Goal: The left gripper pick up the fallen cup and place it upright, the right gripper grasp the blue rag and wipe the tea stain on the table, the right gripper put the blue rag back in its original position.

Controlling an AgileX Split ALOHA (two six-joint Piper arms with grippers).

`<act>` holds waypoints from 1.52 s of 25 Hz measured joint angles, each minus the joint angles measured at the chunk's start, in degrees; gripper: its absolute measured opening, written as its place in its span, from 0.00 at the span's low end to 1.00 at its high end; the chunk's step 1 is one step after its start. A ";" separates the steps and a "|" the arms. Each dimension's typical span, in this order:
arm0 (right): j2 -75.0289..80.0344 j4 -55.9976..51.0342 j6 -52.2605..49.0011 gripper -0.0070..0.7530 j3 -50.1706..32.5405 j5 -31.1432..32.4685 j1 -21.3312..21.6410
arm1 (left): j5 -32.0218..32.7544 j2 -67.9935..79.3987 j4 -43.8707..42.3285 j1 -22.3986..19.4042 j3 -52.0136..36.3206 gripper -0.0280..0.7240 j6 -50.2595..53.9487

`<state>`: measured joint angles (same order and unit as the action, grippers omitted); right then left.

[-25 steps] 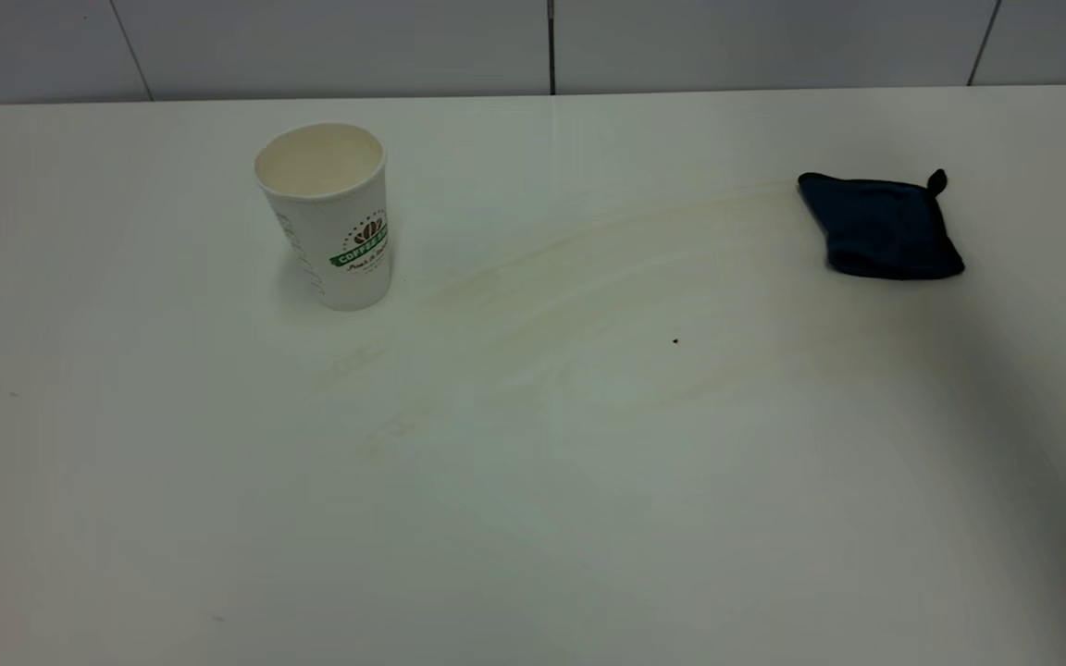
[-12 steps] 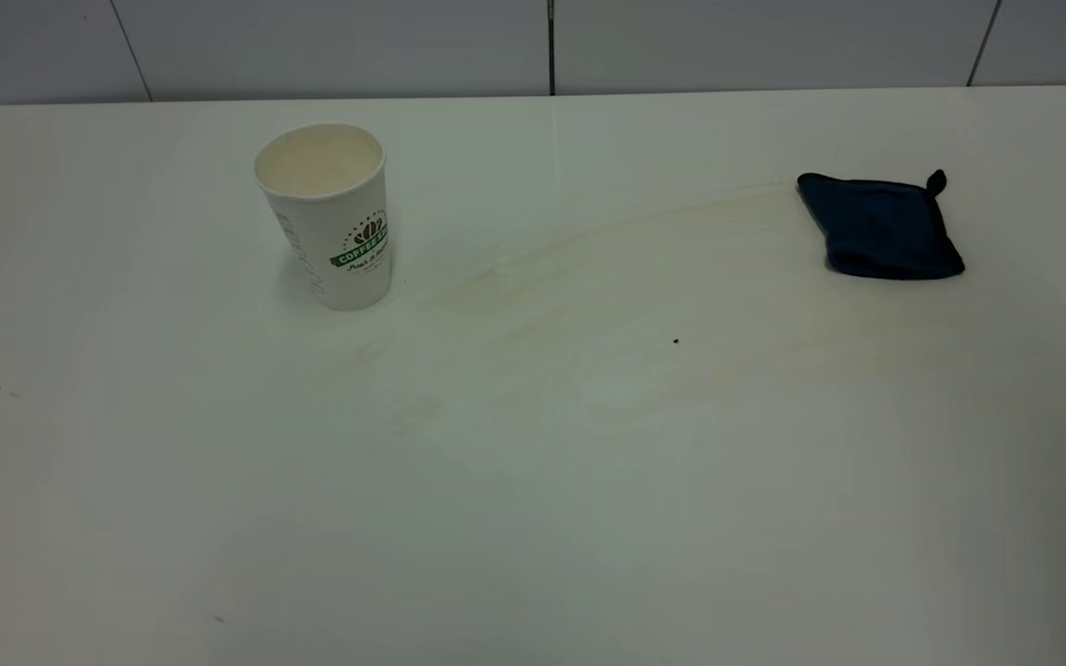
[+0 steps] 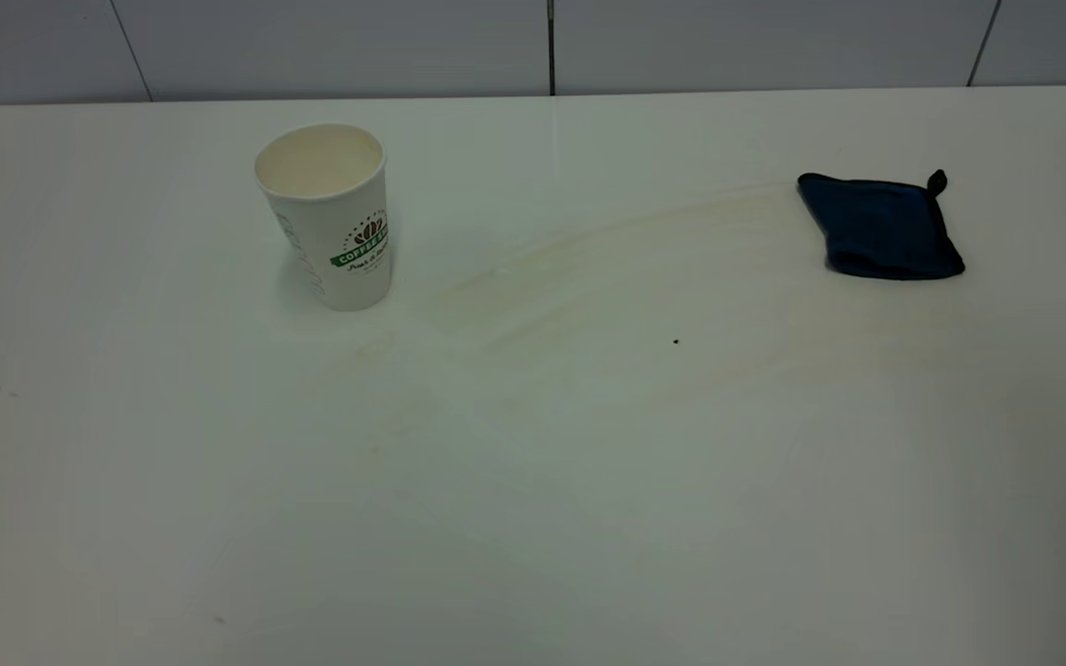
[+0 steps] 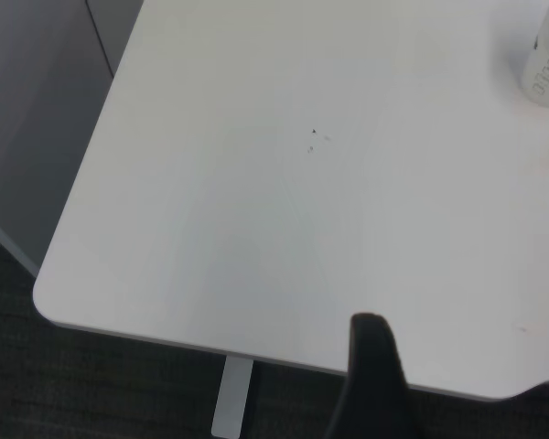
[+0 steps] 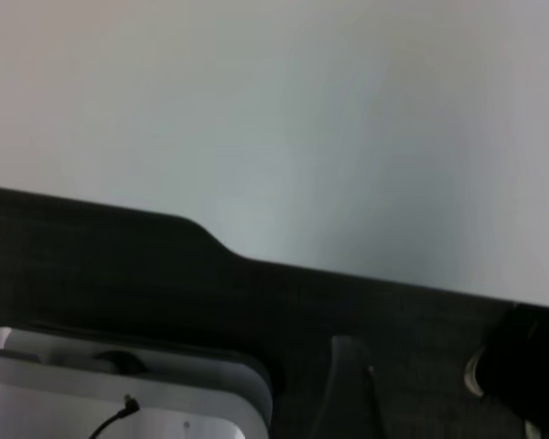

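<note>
White and smooth, the table [image 3: 533,518] fills the exterior view, backed by a pale panelled wall [image 3: 329,46]. Faint pale-brown streaks of the tea stain [image 3: 607,277] sweep across it, running from just beside the cup [image 3: 328,215] to the near edge of the blue rag [image 3: 880,228]. That cup stands upright, mouth open to the ceiling, its green banner logo facing the camera, well apart from the rag. The rag lies flat, its black corner loop pointing away from the cup. A tiny black speck [image 3: 675,341] sits between the two, nearer the rag. Both arms are pulled back off the table; whether either one's fingers are open or closed cannot be told.
</note>
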<state>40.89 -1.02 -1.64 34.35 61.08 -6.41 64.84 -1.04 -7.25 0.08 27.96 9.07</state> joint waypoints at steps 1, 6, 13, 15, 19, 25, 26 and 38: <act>-0.05 -0.26 0.00 0.86 -0.76 0.05 0.00 | 0.00 0.00 0.00 0.00 0.00 0.79 0.00; -3.51 -0.49 -0.17 0.85 -2.84 -0.06 0.00 | 0.00 0.00 0.00 0.00 0.00 0.79 0.00; -14.40 -0.15 -0.22 0.83 -6.26 -0.60 0.00 | 0.00 0.00 0.00 0.00 0.00 0.79 0.00; -18.07 -0.03 -0.36 0.82 -6.39 0.79 0.00 | 0.00 0.00 0.00 0.00 0.00 0.79 0.00; -23.79 0.15 -0.36 0.78 -6.43 3.21 0.00 | 0.00 0.00 0.00 0.00 0.00 0.79 0.00; -26.38 0.44 -0.36 0.73 -6.43 3.60 0.00 | 0.00 0.00 0.00 0.00 0.00 0.79 0.00; -26.38 0.49 -0.36 0.73 -6.43 3.60 0.00 | 0.00 0.00 0.00 0.00 0.00 0.79 0.00; -31.75 1.02 -0.17 0.64 -6.43 3.45 9.44 | 0.00 0.00 0.00 0.00 0.00 0.79 0.00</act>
<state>9.14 0.00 -1.81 27.92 64.53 3.03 64.84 -1.04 -7.25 0.08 27.96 9.07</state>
